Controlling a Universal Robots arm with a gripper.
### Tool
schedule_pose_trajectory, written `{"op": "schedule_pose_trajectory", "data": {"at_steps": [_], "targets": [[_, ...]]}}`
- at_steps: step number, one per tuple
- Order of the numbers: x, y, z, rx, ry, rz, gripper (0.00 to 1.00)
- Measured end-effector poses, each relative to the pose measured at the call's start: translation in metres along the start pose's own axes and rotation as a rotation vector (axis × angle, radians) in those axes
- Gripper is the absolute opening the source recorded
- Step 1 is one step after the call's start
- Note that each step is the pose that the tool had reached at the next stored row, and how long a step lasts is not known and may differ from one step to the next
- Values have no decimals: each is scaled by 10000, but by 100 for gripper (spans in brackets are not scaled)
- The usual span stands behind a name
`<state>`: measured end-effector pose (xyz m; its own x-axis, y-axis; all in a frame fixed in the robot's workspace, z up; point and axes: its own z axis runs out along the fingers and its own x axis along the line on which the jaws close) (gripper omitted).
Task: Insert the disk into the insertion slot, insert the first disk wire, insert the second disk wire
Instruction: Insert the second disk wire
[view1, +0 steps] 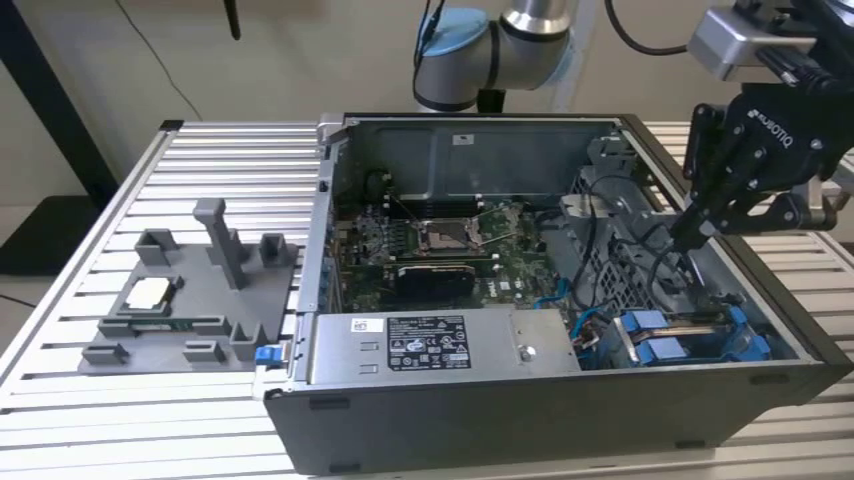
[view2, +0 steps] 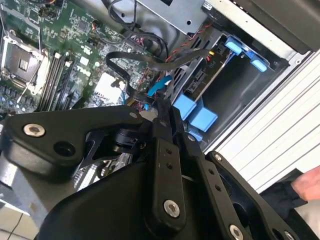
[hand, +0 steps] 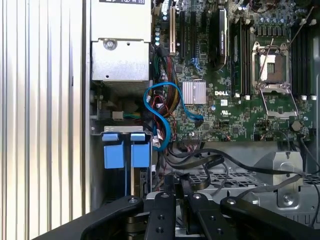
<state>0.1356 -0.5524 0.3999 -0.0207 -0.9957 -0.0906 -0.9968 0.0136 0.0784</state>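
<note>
The disk sits in its bright blue carrier (view1: 683, 342) inside the slot at the front corner of the open computer case, on the exterior view's right. Its blue handle tabs (hand: 126, 152) face up, and they also show in the second wrist view (view2: 196, 113). My black gripper (view1: 685, 238) hangs above that corner of the case. Its fingers are drawn together on a black flat disk wire (view2: 131, 56), which loops from the fingertips toward the drive bay. Both wrist views show the gripper (view2: 161, 106) (hand: 181, 186) pinching this wire just above the metal drive cage.
A grey power-supply box (view1: 427, 345) with white stickers lies along the case's front. The motherboard (view1: 441, 240) fills the middle, and a blue cable (hand: 161, 116) curls beside it. A grey fixture (view1: 187, 300) stands on the slatted table (view1: 80, 400). A person's hand (view2: 307, 187) is beside the case.
</note>
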Motion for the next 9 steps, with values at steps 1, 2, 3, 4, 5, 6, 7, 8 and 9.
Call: {"op": "schedule_pose_trajectory", "data": {"at_steps": [1,2,3,4,5,6,7,8,9], "targets": [[0,0,1,1,2,0,16],[0,0,2,1,1,0,16],[0,0,2,1,1,0,16],[0,0,4,1,1,0,16],[0,-1,5,1,1,-1,16],[1,-1,8,1,0,0,16],[1,-1,11,2,0,0,16],[1,-1,14,3,1,0,16],[2,-2,19,9,6,-1,16]]}}
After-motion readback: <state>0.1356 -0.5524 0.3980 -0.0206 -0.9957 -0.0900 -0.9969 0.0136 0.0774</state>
